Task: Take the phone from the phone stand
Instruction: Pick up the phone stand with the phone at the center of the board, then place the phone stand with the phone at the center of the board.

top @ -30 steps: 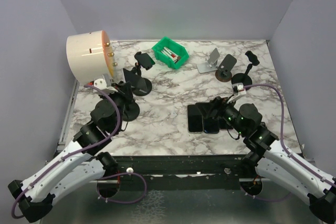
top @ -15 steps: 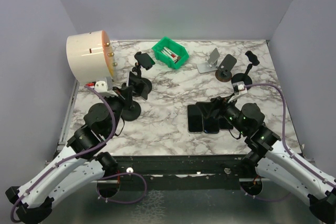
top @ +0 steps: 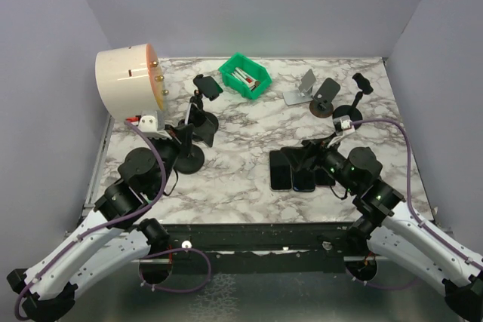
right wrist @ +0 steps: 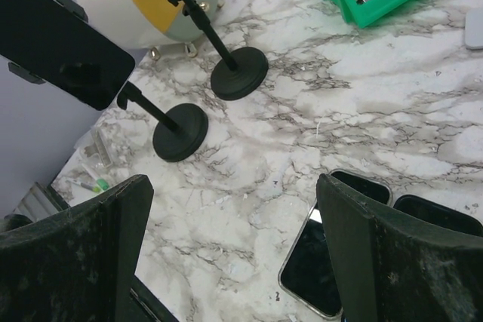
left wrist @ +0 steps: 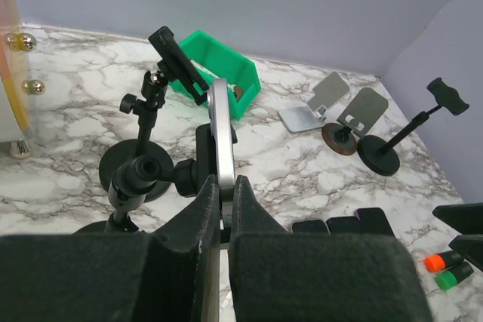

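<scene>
We watched the left end effector move in and pinch down on the phone edge within the last second (right end effector sat idle, fingers wide apart). The phone was still in the phone stand clamp, so we judged the pull-out came next.

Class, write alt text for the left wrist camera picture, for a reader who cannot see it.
The left hand is shut on the edge of a phone clamped in a black stand. Beyond it, on a marble table, are a second black stand, a green bin and a silver stand.
</scene>
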Action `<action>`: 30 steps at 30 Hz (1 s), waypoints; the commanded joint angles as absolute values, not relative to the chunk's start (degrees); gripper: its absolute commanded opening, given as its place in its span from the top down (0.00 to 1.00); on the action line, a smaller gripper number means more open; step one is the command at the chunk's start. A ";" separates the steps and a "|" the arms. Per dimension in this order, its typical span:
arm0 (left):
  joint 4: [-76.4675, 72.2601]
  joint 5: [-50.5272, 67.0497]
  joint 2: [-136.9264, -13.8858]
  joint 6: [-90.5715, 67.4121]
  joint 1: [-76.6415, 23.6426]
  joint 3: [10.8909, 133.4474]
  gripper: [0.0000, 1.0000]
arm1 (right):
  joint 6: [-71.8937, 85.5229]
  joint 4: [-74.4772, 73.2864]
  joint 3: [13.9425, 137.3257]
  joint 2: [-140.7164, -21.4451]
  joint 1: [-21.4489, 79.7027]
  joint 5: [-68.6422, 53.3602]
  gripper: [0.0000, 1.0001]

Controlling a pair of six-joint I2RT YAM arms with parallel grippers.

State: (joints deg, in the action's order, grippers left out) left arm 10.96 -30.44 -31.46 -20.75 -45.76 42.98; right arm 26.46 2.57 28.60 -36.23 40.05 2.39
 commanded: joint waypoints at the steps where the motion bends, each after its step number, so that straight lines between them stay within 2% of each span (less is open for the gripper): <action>1: 4.27 -26.32 -31.40 -20.93 -45.79 47.98 1.00 | 25.14 1.20 31.46 -36.29 40.12 0.30 0.05; 11: 2.19 -22.23 -34.33 -22.37 -45.79 51.26 1.00 | 24.82 0.44 32.96 -35.98 40.08 0.26 0.05; 17: 0.26 -17.77 -35.30 -22.59 -45.79 50.72 1.00 | 20.59 -1.79 35.07 -35.41 40.12 -3.79 0.05; 30: -9.71 -9.50 -42.08 -23.20 -45.78 50.96 1.00 | 17.26 -3.63 37.40 -34.90 40.08 -7.92 0.05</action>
